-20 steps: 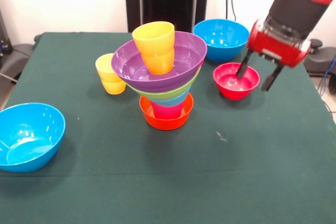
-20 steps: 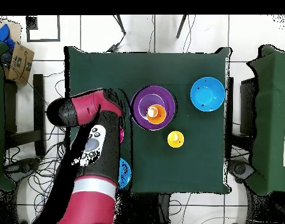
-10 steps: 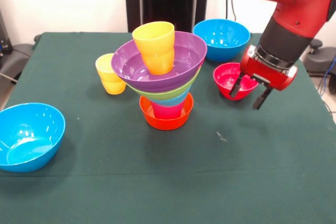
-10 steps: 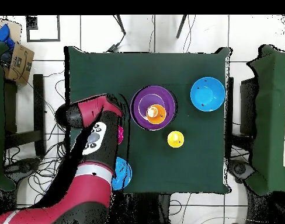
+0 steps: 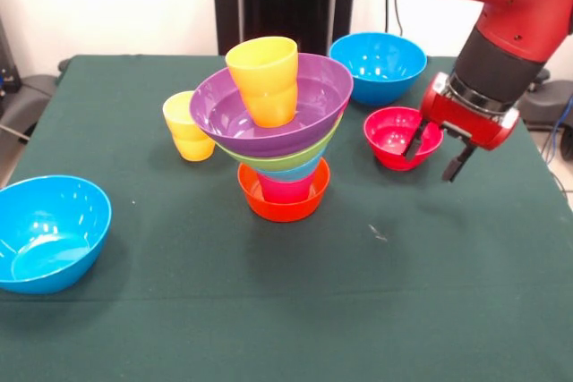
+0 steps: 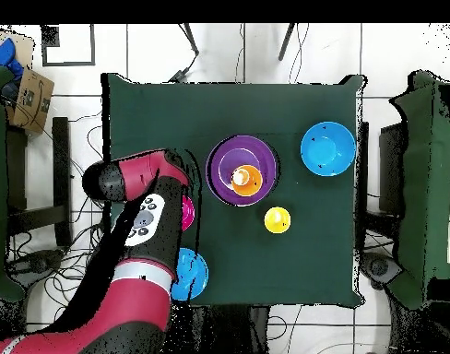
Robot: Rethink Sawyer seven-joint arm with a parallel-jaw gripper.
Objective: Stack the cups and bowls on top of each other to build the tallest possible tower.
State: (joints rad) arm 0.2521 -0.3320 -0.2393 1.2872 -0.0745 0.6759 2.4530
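The tower (image 5: 283, 145) stands mid-table: an orange bowl (image 5: 283, 205) as base, a red-pink cup, light blue and lime green bowls, then the purple bowl (image 5: 269, 109) with an orange cup (image 5: 264, 78) in it. A yellow cup (image 5: 187, 128) stands just left of it. A small red bowl (image 5: 398, 137) sits to the right. My gripper (image 5: 436, 157) is open, with one finger over the red bowl's right rim and the other outside it. In the overhead view, the arm hides the gripper and most of the red bowl (image 6: 188, 212); the tower (image 6: 242, 171) and the yellow cup (image 6: 277, 219) show.
One large blue bowl (image 5: 377, 64) sits behind the red bowl, close to the arm. Another blue bowl (image 5: 49, 232) lies at the front left near the table edge. A small speck (image 5: 378, 233) lies on the green cloth.
The gripper came down beside the red bowl's right rim, then shifted slightly right. It stayed open. The tower, cups and bowls have not moved.
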